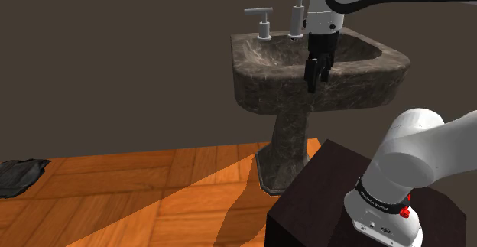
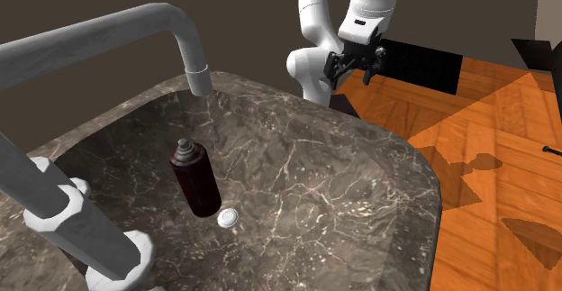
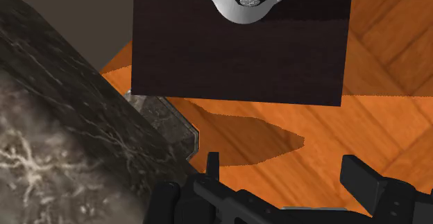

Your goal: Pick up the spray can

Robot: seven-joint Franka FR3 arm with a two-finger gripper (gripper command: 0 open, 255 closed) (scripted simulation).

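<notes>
Nearest the wrist camera, the gripper [image 3: 284,168] is holding its black fingers [image 3: 362,181] wide apart on nothing, hanging beside the outer edge of the mottled stone pedestal sink [image 3: 69,84] over the orange wood floor [image 3: 388,112]. The spray can [image 2: 196,183], a dark maroon cylinder with a grey nozzle [image 2: 184,147], is standing in the basin [image 2: 315,181] just beside the round drain plug [image 2: 228,216], well apart from the gripper. I'm judging it light, stiff and slick-walled, so I'm planning to clamp mid-body, clear of the nozzle.
</notes>
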